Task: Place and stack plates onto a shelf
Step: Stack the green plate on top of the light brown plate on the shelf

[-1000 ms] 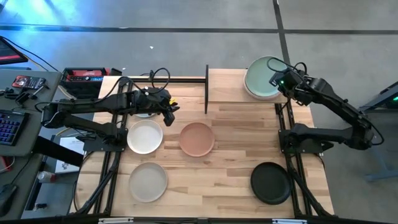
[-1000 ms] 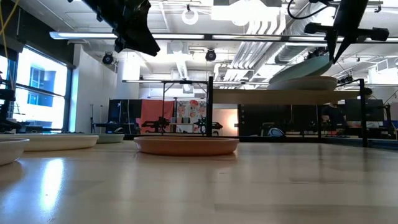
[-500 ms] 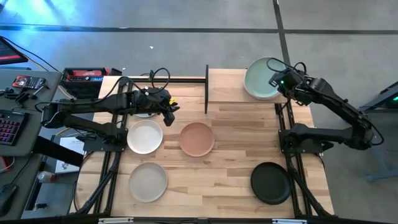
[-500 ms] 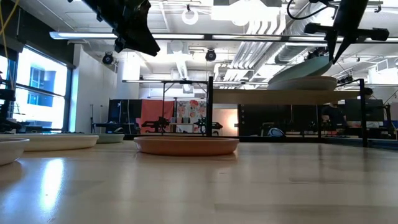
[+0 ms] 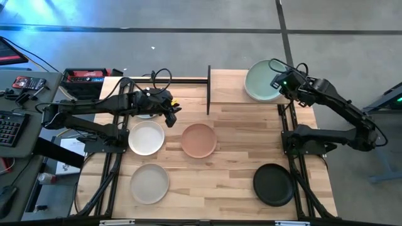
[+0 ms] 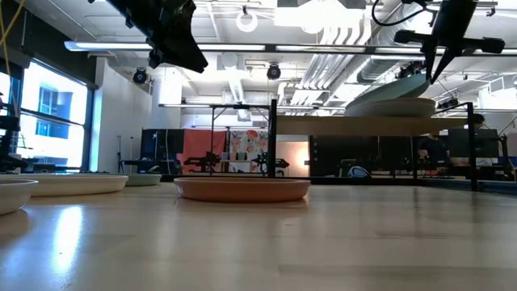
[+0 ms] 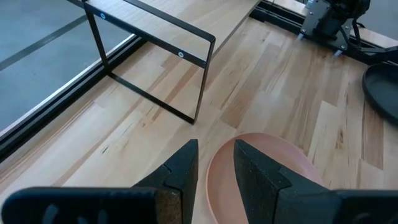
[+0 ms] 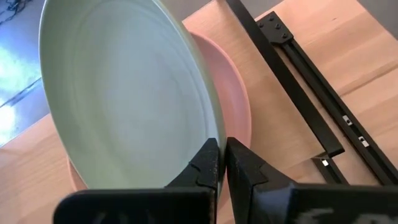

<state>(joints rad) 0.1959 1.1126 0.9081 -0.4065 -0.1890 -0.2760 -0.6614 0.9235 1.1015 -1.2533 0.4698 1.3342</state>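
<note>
The mint green plate (image 5: 259, 80) sits tilted over a pink plate (image 8: 239, 106) at the right end of the light-wood shelf (image 5: 226, 88). My right gripper (image 5: 276, 82) is shut on the mint plate's right side. In the low view, the mint plate (image 6: 396, 85) slopes up toward that gripper (image 6: 436, 69). My left gripper (image 5: 173, 112) hangs open above the table left of the shelf. It holds nothing, and the terracotta plate (image 7: 261, 168) lies just beyond its fingers. My right gripper pinches the mint plate's rim (image 8: 211, 134) between its two fingers, on the plate's right side. The fingers (image 6: 435, 65) come down from above. The held side is raised, and the opposite edge (image 6: 355, 103) rests on the plate beneath it on the shelf.
On the tabletop lie a white plate (image 5: 146, 137), the terracotta plate (image 5: 199, 140), a pale grey-beige plate (image 5: 149, 182) and a black plate (image 5: 273, 184). The shelf's black post (image 5: 208, 88) stands at its left end. The shelf's left half shows bare wood.
My right gripper has carried the mint plate a little toward the table's left over the shelf, still tilted. The left arm has kept still.
</note>
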